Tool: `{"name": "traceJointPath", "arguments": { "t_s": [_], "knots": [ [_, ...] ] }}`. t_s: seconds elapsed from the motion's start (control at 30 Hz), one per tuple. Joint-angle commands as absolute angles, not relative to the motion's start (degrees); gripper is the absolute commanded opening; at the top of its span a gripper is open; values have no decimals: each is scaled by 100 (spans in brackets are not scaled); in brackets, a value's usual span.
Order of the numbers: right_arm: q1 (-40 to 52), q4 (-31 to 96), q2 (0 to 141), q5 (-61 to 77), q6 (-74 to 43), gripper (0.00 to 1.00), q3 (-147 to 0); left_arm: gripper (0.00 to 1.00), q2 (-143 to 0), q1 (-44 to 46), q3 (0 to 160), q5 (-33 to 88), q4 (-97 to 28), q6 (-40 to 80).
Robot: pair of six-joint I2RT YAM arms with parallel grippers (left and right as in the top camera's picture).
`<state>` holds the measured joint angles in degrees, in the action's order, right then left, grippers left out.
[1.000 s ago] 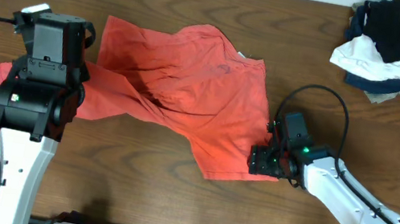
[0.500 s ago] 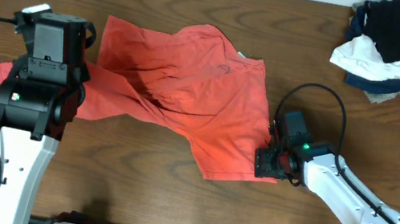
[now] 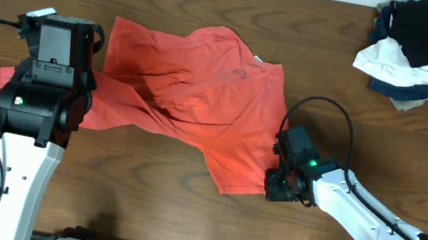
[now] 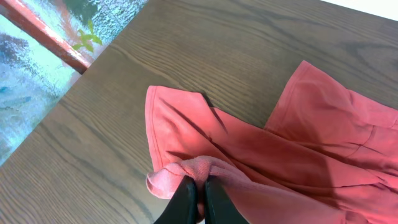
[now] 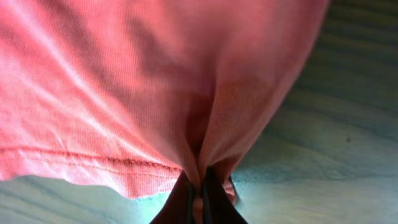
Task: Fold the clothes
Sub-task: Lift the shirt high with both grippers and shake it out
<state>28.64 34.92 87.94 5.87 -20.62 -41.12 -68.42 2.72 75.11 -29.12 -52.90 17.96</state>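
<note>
The clothes, a coral-red T-shirt [image 3: 201, 92], lie rumpled across the middle of the brown table, with a white neck tag at the far edge. My left gripper [image 4: 199, 185] is shut on a bunched edge of the T-shirt [image 4: 311, 155] at its left end; from overhead the left arm [image 3: 39, 99] covers that grip. My right gripper [image 5: 199, 185] is shut on a pinch of T-shirt [image 5: 137, 81] near its hem, at the lower right corner of the shirt, by the right wrist [image 3: 287, 176].
A heap of black, white, navy and tan garments [image 3: 426, 51] sits at the far right corner of the table [image 3: 136, 220]. The left wrist view shows the table's left edge [image 4: 68, 74] close by. A black cable [image 3: 345, 116] loops above the right arm.
My right gripper has closed on the shirt's lower right corner and shifted slightly left. The left gripper has stayed shut on the left end of the shirt.
</note>
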Motion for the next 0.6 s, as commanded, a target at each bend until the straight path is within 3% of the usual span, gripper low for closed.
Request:
{"name": "traceJointPath", "arguments": {
  "t_s": [0.0, 0.2, 0.57],
  "knots": [
    [2853, 3387, 8838, 301, -2377, 1, -4084, 6, -6871, 242, 7625, -3068, -5312, 1785],
    [2255, 3365, 8606, 338, -1822, 1, -5002, 6, -6869, 242, 7627, -3068, -5402, 1782],
    [631, 3509, 8350, 373, -556, 1, -8807, 6, -6510, 242, 8799, -3052, -4781, 1098]
  ]
}}
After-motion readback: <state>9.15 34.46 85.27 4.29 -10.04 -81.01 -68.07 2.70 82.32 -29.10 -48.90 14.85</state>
